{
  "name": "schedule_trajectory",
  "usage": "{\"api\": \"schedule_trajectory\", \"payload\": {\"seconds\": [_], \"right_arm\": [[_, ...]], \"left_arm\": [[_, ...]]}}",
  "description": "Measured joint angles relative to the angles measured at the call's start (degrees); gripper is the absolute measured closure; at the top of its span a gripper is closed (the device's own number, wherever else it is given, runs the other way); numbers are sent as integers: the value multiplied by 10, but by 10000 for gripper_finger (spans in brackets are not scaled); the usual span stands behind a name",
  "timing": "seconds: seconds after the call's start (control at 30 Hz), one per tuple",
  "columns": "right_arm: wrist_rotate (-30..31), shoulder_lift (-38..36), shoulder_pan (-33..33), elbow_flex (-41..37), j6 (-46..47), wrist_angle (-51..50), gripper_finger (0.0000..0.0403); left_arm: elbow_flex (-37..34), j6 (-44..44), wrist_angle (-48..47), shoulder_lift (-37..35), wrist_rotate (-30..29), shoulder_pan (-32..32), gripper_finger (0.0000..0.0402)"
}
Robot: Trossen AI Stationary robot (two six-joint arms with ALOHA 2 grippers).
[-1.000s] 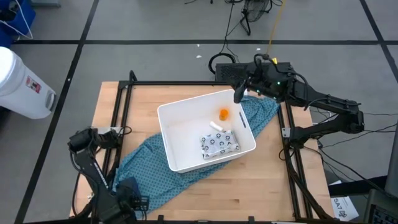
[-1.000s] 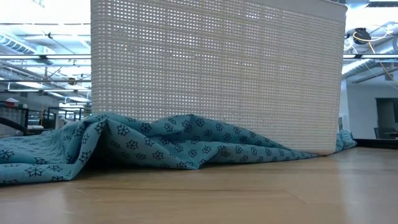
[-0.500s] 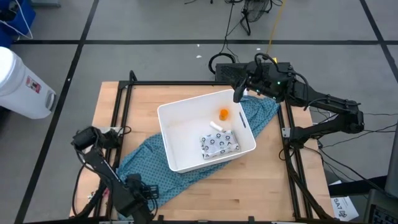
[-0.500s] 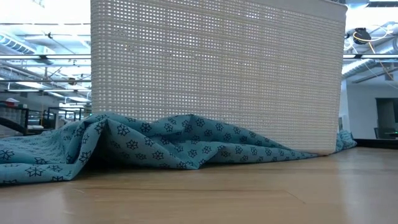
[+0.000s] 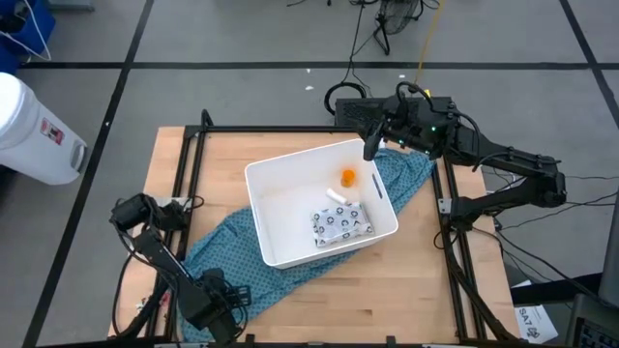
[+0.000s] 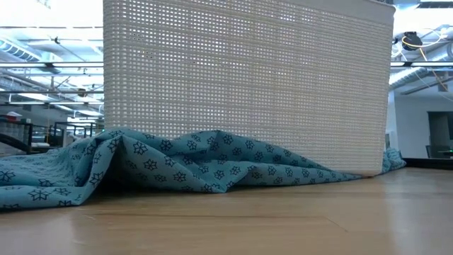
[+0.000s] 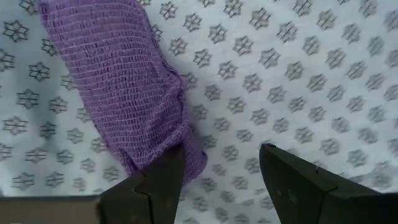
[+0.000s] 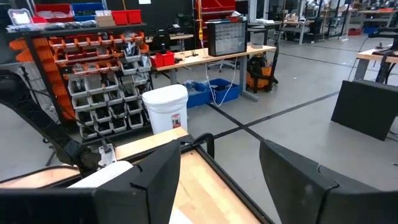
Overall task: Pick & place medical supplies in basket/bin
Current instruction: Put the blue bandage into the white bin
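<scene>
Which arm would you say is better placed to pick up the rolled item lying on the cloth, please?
The left. Its end effector hangs open right over the purple mesh roll on the teal cloth. The right end effector is beyond the white basket, at the table's far edge.

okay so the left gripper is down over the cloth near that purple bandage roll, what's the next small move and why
Probably shift the left gripper sideways to centre on the purple bandage roll, then lower. Its fingers are open, but the roll lies on the teal cloth beside one finger, not between them, and is not yet in the white bin.

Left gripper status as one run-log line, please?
left gripper: open over purple bandage roll on cloth | right gripper: idle by bin
</scene>
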Motion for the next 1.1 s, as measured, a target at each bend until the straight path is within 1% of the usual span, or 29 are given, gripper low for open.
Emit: {"api": "schedule_trajectory", "payload": {"seconds": [0.1, 0.2, 0.3, 0.43, 0.47, 0.5, 0.63, 0.77, 0.8, 0.83, 0.9, 1.0, 1.03, 1.1], "right_arm": [[-1, 0, 0, 0, 3, 0, 193], [0, 0, 0, 0, 6, 0, 193], [1, 0, 0, 0, 6, 0, 193], [1, 3, 0, 0, 6, 1, 193], [1, 4, 0, 0, 6, 0, 193], [1, 4, 0, 0, 6, 0, 193], [1, 10, 0, 0, 9, 2, 193], [-13, 9, 0, 0, 21, 3, 193], [-13, 9, 0, 0, 21, 4, 193], [-13, 9, 0, 0, 21, 3, 193], [-13, 9, 0, 0, 21, 2, 193], [-13, 9, 1, 0, 21, 1, 193], [-13, 9, 1, 0, 21, 1, 193], [-14, 9, 2, 0, 21, -1, 193]], "left_arm": [[-1, 6, -2, 0, 7, -6, 185], [-1, 17, -3, -1, -1, -11, 209], [-2, 20, 0, -4, 1, -11, 264], [-3, 33, -3, -9, -7, -6, 365], [-4, 38, -5, -12, -14, -5, 383], [-5, 40, -4, -16, -20, -3, 390], [-5, 47, -14, -39, -52, 3, 395], [-4, 67, -33, -89, -141, 14, 398], [-3, 67, -42, -102, -151, 17, 398], [-3, 61, -50, -110, -150, 21, 398], [-3, 49, -62, -124, -129, 26, 394], [-2, 50, -65, -138, -130, 22, 379], [-2, 49, -65, -136, -120, 19, 376], [-3, 38, -62, -133, -70, 9, 371]]}}
